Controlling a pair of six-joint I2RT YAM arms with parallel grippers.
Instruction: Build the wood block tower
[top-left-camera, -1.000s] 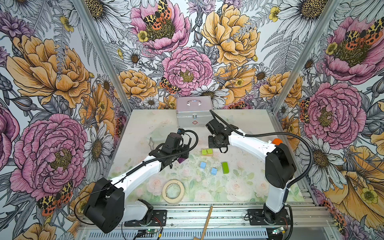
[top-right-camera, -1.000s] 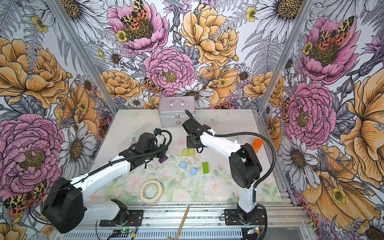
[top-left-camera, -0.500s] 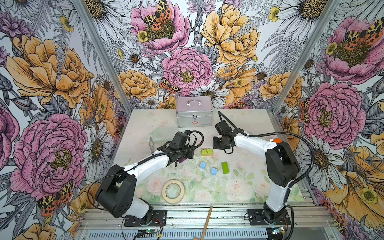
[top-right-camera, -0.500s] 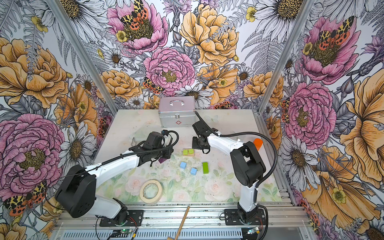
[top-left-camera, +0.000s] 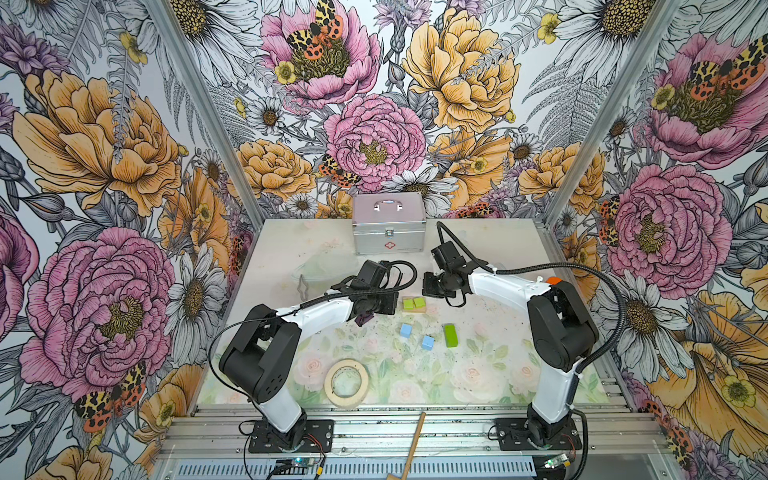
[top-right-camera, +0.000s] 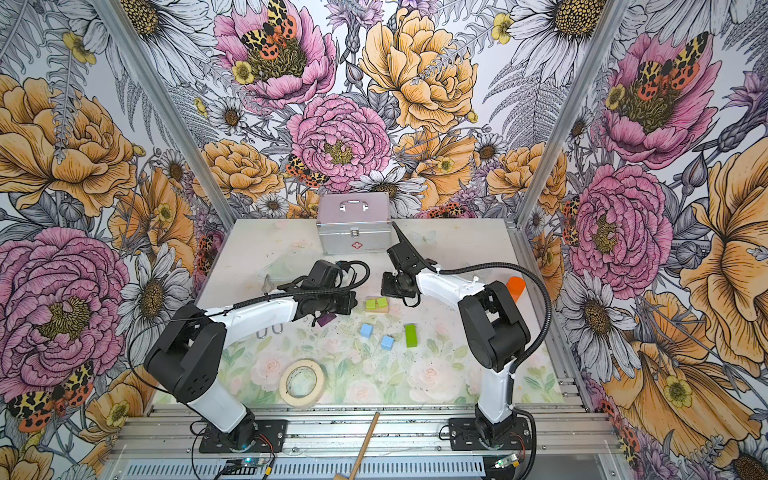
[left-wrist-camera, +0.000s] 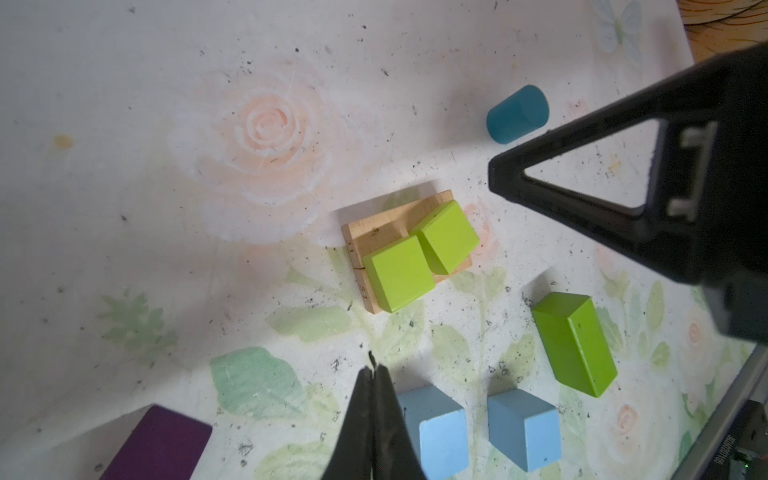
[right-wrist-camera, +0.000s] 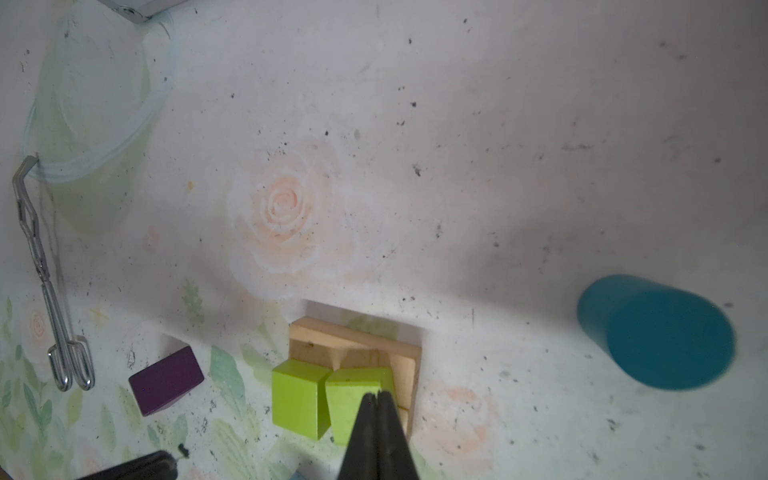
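Observation:
Two lime-green cubes (top-left-camera: 414, 303) sit side by side on two tan bars (left-wrist-camera: 374, 232) lying flat at mid-table. In front of them lie two light-blue cubes (top-left-camera: 405, 330) (top-left-camera: 427, 342) and a long green block (top-left-camera: 450, 335). The purple block (top-left-camera: 364, 319) lies just under my left wrist. A teal cylinder (left-wrist-camera: 517, 114) stands upright beyond the stack, hidden in both top views. My left gripper (left-wrist-camera: 374, 368) is shut and empty, hovering left of the stack. My right gripper (right-wrist-camera: 377, 395) is shut and empty, over the right-hand green cube (right-wrist-camera: 353, 399).
A metal case (top-left-camera: 388, 226) stands at the back. A beige tape roll (top-left-camera: 347, 382) lies near the front. An orange container (top-right-camera: 516, 286) stands behind the right arm. Metal tongs (right-wrist-camera: 41, 270) and a clear plastic piece (right-wrist-camera: 95, 124) lie at the left. A wooden stick (top-left-camera: 413, 444) crosses the front rail.
My left gripper has moved right towards the green stack while its elbow folded back. The right gripper has shifted slightly nearer the stack. No block has moved.

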